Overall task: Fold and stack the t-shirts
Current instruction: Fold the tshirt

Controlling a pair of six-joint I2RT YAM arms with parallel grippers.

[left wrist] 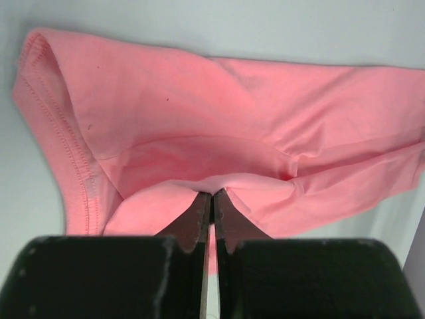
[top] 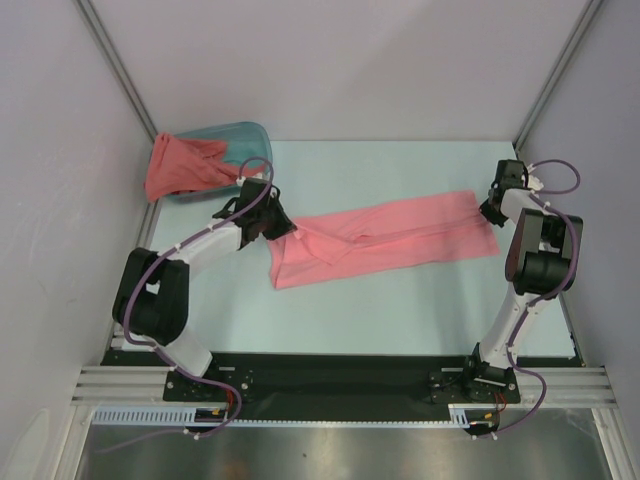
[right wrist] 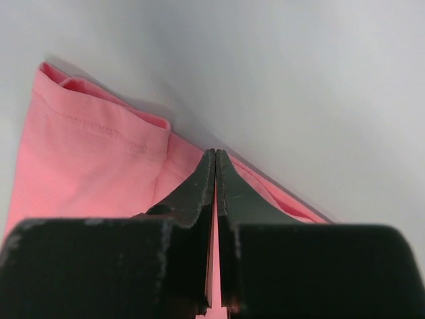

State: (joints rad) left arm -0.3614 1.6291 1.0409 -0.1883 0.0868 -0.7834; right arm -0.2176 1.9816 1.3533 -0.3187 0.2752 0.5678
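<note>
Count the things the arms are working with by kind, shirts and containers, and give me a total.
T-shirts: 2, one light salmon-pink fabric t-shirt and one darker coral-red fabric t-shirt
Tubs: 1, teal translucent plastic tub
Total: 3

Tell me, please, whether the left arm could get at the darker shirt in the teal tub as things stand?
Probably, once freed: the left gripper is shut on the pink t-shirt, but the coral t-shirt hangs over the rim of the teal tub just beyond it, nothing between.

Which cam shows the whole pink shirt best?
Top external: the pink t-shirt lies stretched out, full length visible. Left wrist shows most of its length, but not all; right wrist only a folded corner.
</note>
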